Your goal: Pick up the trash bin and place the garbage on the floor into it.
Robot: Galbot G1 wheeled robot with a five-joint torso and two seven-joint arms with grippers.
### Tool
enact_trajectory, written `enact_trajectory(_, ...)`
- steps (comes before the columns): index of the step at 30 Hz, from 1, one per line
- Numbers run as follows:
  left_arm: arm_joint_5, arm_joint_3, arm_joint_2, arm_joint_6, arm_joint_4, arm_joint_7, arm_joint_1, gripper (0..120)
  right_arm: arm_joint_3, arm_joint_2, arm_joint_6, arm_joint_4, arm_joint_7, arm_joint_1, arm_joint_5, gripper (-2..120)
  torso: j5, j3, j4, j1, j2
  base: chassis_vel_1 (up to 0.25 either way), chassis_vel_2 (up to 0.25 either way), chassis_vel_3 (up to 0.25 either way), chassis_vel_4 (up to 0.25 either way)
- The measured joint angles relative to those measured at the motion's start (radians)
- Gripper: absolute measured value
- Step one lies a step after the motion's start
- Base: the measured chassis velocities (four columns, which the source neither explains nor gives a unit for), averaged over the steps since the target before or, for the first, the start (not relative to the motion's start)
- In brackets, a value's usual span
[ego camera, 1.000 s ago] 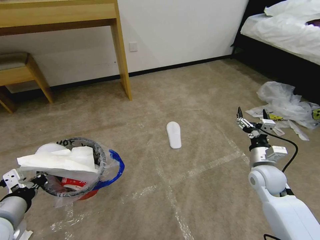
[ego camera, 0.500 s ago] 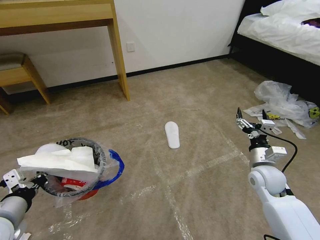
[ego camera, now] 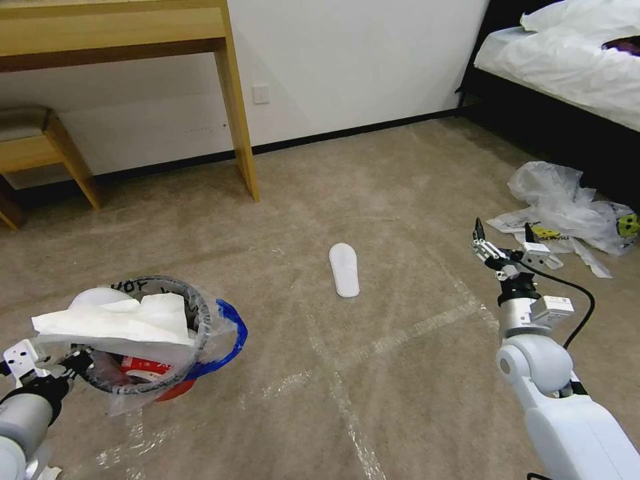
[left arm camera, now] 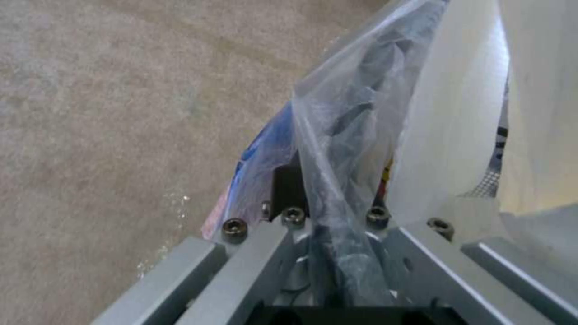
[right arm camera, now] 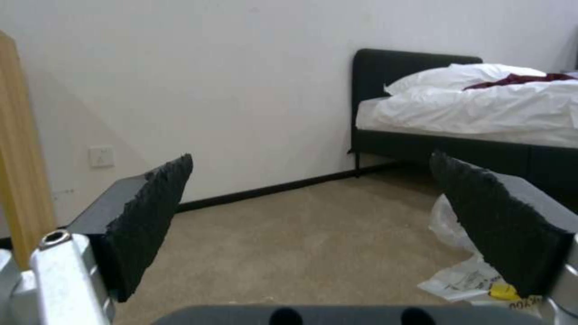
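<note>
The trash bin [ego camera: 175, 380], a small red bucket with a blue band and a clear printed liner, hangs at lower left with white paper [ego camera: 120, 320] piled on top. My left gripper [ego camera: 70, 365] is shut on its near rim. The left wrist view shows the same grip, the left gripper [left arm camera: 328, 212] clamped over rim and trash bin liner [left arm camera: 355, 117]. A white slipper [ego camera: 344, 269] lies on the floor [ego camera: 400, 167] ahead. Clear plastic bags [ego camera: 563, 203] lie at right. My right gripper [ego camera: 503, 239] hovers open and holds nothing, just short of them, and in its own view the right gripper [right arm camera: 310, 162] faces the wall.
A wooden desk leg [ego camera: 239, 120] and a stool [ego camera: 40, 143] stand at the back left by the wall. A bed [ego camera: 573, 60] with white bedding fills the back right, just behind the bags. Shiny tape lines [ego camera: 393, 340] cross the carpet.
The whole picture has shifted a little to the left, so the camera has turned. Both arms hold the same poses, the bin still in the left gripper.
</note>
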Motion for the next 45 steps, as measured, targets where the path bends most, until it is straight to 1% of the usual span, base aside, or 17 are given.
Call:
enact_trajectory(4, -0.003, -0.002, 0.0, 0.0, -0.001, 0.0, 0.0, 1, 0.0, 0.001, -0.001, 0.002, 0.001, -0.001, 0.0, 100, -0.0002, 0.0, -0.0002, 0.0, 0.0, -0.127, 0.099, 0.105, -0.131)
enact_trajectory(7, -0.003, -0.003, -0.001, 0.0, -0.001, 0.0, 0.0, 1, 0.0, 0.001, -0.001, 0.003, 0.002, -0.002, 0.0, 100, 0.0002, 0.0, 0.0003, 0.0, 0.0, -0.167, 0.172, 0.177, -0.175)
enact_trajectory(9, -0.003, -0.003, -0.004, 0.0, -0.001, 0.001, 0.001, 1, 0.002, 0.0, -0.001, 0.003, 0.002, -0.003, 0.0, 100, -0.0006, 0.0, -0.0001, 0.0, 0.0, -0.212, 0.184, 0.209, -0.185)
enact_trajectory(12, -0.002, -0.002, -0.005, 0.0, -0.001, 0.001, 0.001, 1, 0.003, -0.002, -0.001, 0.003, 0.002, -0.004, 0.0, 100, 0.0002, 0.0, -0.0001, 0.0, 0.0, -0.199, 0.185, 0.188, -0.181)
enact_trajectory(16, -0.002, -0.001, -0.006, -0.001, -0.002, 0.001, 0.001, 1, 0.004, -0.003, 0.0, 0.003, 0.002, -0.005, 0.0, 100, -0.0002, 0.0, -0.0003, 0.0, 0.0, -0.168, 0.155, 0.159, -0.148)
enact_trajectory(17, -0.001, -0.001, -0.007, -0.001, -0.003, 0.001, 0.001, 1, 0.004, -0.003, 0.001, 0.003, 0.002, -0.005, 0.0, 100, 0.0, 0.0, 0.0005, 0.0, 0.0, -0.137, 0.137, 0.134, -0.153)
enact_trajectory(21, 0.001, 0.001, -0.01, -0.001, -0.004, 0.001, 0.001, 1, 0.004, -0.003, 0.005, 0.0, 0.002, -0.007, 0.0, 100, -0.0001, 0.0, -0.0003, 0.0, 0.0, -0.134, 0.135, 0.137, -0.145)
enact_trajectory(23, 0.002, 0.001, -0.011, -0.002, -0.004, 0.001, 0.001, 1, 0.004, -0.004, 0.005, -0.001, 0.003, -0.007, 0.0, 100, 0.0004, 0.0, -0.0001, 0.0, 0.0, -0.146, 0.133, 0.141, -0.139)
enact_trajectory(26, 0.004, 0.002, -0.013, -0.003, -0.004, 0.001, 0.002, 1, 0.003, -0.004, 0.006, -0.003, 0.003, -0.006, 0.0, 100, -0.0002, 0.0, 0.0001, 0.0, 0.0, -0.14, 0.146, 0.129, -0.141)
enact_trajectory(32, 0.006, 0.003, -0.015, -0.005, -0.005, 0.001, 0.003, 1, -0.001, -0.003, 0.009, -0.006, 0.003, -0.006, -0.001, 100, -0.0001, 0.0, 0.0003, 0.0, 0.0, -0.129, 0.127, 0.126, -0.131)
enact_trajectory(36, 0.006, 0.003, -0.015, -0.006, -0.006, 0.002, 0.003, 1, -0.001, -0.003, 0.01, -0.006, 0.003, -0.006, -0.001, 100, 0.0001, 0.0, -0.0002, 0.0, 0.0, -0.13, 0.128, 0.118, -0.136)
enact_trajectory(45, 0.009, 0.006, -0.016, -0.006, -0.006, 0.002, 0.002, 1, -0.001, -0.006, 0.01, -0.006, 0.003, -0.006, -0.002, 100, -0.0002, 0.0, 0.0, 0.0, 0.0, -0.099, 0.112, 0.114, -0.109)
